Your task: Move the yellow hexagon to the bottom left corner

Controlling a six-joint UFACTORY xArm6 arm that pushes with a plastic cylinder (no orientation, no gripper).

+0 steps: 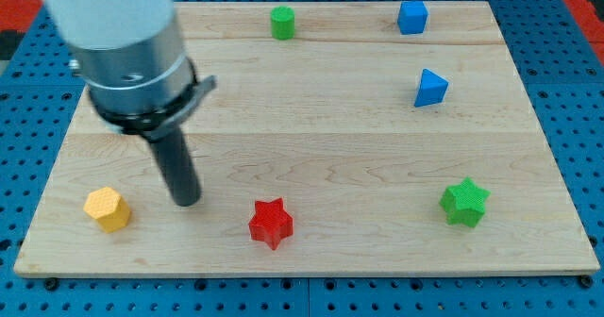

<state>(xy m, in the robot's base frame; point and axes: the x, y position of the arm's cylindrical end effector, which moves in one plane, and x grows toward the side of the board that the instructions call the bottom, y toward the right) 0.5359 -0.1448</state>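
Observation:
The yellow hexagon (107,208) lies on the wooden board (311,119) near its bottom left corner. My tip (187,202) rests on the board just to the right of the yellow hexagon, a short gap apart, not touching it. The red star (271,223) lies to the right of my tip, near the board's bottom edge. The arm's grey body covers the board's top left part.
A green cylinder (282,22) and a blue cube (412,17) sit near the top edge. A blue triangular block (430,88) is at the right, a green star (464,202) at the bottom right. A blue pegboard surrounds the board.

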